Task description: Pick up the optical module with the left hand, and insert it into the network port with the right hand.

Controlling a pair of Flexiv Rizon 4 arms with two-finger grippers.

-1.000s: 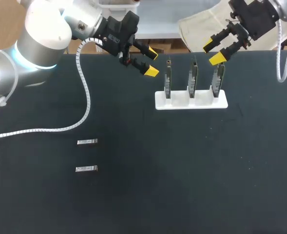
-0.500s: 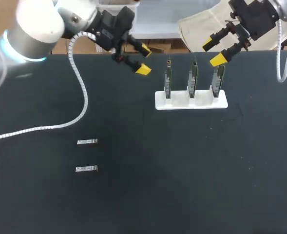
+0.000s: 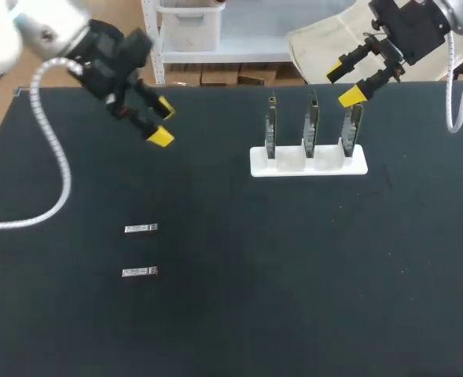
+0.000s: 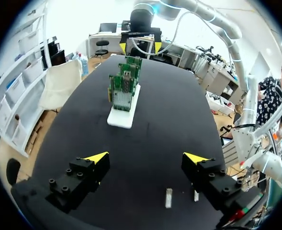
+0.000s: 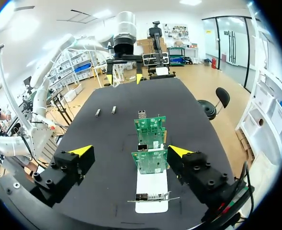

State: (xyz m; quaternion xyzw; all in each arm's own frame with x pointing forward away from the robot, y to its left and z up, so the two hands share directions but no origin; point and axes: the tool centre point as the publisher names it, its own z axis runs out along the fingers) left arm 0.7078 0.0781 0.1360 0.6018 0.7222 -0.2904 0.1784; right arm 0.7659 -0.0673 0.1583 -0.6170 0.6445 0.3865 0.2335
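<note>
Left tool [image 3: 162,124], released, hangs well left of the white card stand [image 3: 310,166]; right tool [image 3: 344,84], also released, hovers above the stand's right end. One optical module [image 3: 141,228] and a second optical module [image 3: 140,272] lie on the counter [image 3: 294,275], left of the stand, toward the robot.

A silver module [image 3: 141,228] is laid flat, a second module [image 3: 140,272] beside it. Three green port boards [image 3: 310,124] are held upright in a white stand [image 3: 294,166].
</note>
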